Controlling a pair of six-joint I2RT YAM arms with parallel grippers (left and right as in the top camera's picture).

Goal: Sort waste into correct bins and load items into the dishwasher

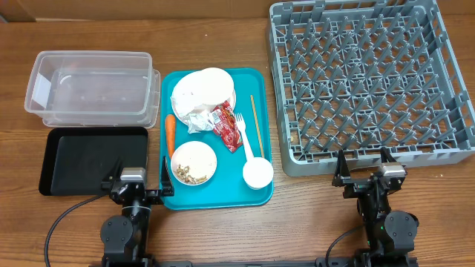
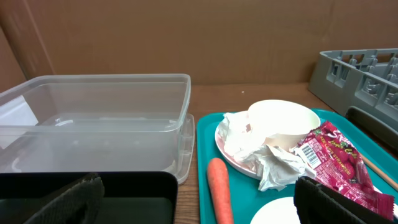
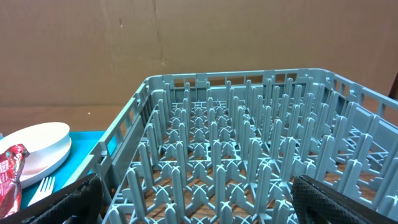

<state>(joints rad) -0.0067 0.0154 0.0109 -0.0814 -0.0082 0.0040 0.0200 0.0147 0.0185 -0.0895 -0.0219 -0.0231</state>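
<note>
On the teal tray lie a white plate with a bowl [image 1: 204, 89] on it, a crumpled napkin [image 1: 197, 119], a red wrapper [image 1: 226, 126], a carrot [image 1: 170, 133], a bowl holding food scraps [image 1: 194, 162], a cup [image 1: 257, 173], a fork [image 1: 243, 133] and chopsticks [image 1: 253, 115]. The clear tub [image 1: 93, 87] and black tray [image 1: 89, 159] sit to the left, both empty. The grey dish rack [image 1: 371, 81] is at the right, empty. My left gripper [image 1: 139, 172] is open near the black tray and the carrot [image 2: 219, 190]. My right gripper [image 1: 364, 169] is open before the rack [image 3: 249, 137].
The teal tray [image 1: 256, 81] lies between the bins and the rack. Bare wooden table [image 1: 297, 215] runs along the front edge around both arm bases. A brown cardboard wall [image 2: 186, 37] stands behind the table.
</note>
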